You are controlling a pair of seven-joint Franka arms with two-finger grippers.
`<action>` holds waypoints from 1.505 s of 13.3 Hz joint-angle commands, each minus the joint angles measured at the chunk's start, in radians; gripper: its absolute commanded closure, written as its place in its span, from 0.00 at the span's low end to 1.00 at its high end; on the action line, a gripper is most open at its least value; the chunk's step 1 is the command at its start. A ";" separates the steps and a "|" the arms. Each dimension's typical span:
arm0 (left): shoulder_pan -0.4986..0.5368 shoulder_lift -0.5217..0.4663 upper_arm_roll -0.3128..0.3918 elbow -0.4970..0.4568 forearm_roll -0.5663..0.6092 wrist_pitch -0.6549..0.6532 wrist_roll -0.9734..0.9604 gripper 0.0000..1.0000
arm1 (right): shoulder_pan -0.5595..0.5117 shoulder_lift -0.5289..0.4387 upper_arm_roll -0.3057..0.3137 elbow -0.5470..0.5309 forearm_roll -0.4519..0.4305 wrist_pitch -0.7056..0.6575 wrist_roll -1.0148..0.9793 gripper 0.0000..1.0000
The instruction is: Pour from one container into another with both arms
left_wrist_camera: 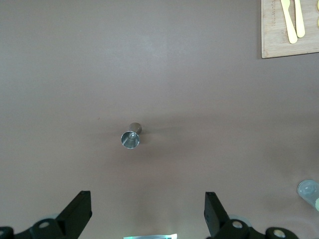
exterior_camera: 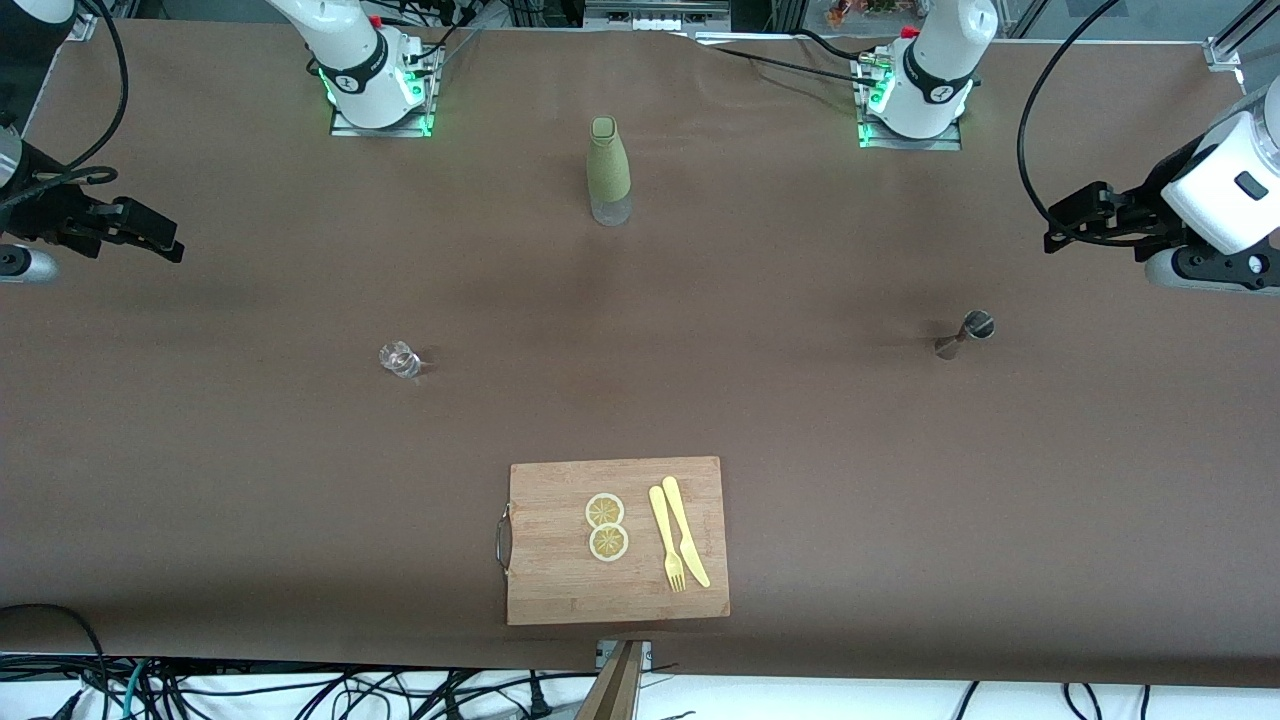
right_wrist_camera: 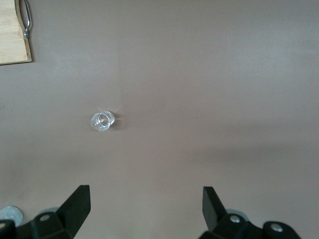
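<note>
The tiny clear glass cup stands upright on the brown table toward the right arm's end. The small silver jigger stands toward the left arm's end, its round mouth up. My right gripper hangs open and empty above the table's edge at the right arm's end, well apart from the glass. Above the left arm's end my left gripper is likewise open and empty, apart from the jigger. Both arms are held back from the middle.
A tall olive-green bottle stands between the two bases. A wooden cutting board lies near the front camera's edge, carrying two lemon slices, a yellow fork and a yellow knife. Cables hang past the table's edge.
</note>
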 commanded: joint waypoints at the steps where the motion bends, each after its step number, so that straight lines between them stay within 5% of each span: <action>1: 0.005 -0.001 -0.002 0.017 -0.003 0.000 -0.016 0.00 | -0.009 0.015 0.008 0.031 0.013 -0.020 0.007 0.00; 7: 0.012 -0.001 0.011 0.013 -0.013 0.000 -0.004 0.00 | -0.009 0.015 0.008 0.031 0.013 -0.022 0.004 0.00; 10: 0.014 0.005 0.073 0.000 -0.020 -0.001 0.030 0.00 | -0.008 0.016 0.008 0.031 0.012 -0.028 0.004 0.00; 15: 0.040 0.016 0.181 -0.036 -0.039 -0.001 0.379 0.00 | -0.009 0.016 0.008 0.031 0.015 -0.031 0.004 0.00; 20: 0.041 0.040 0.349 -0.097 -0.199 -0.001 0.729 0.00 | -0.008 0.016 0.009 0.031 0.013 -0.031 0.004 0.00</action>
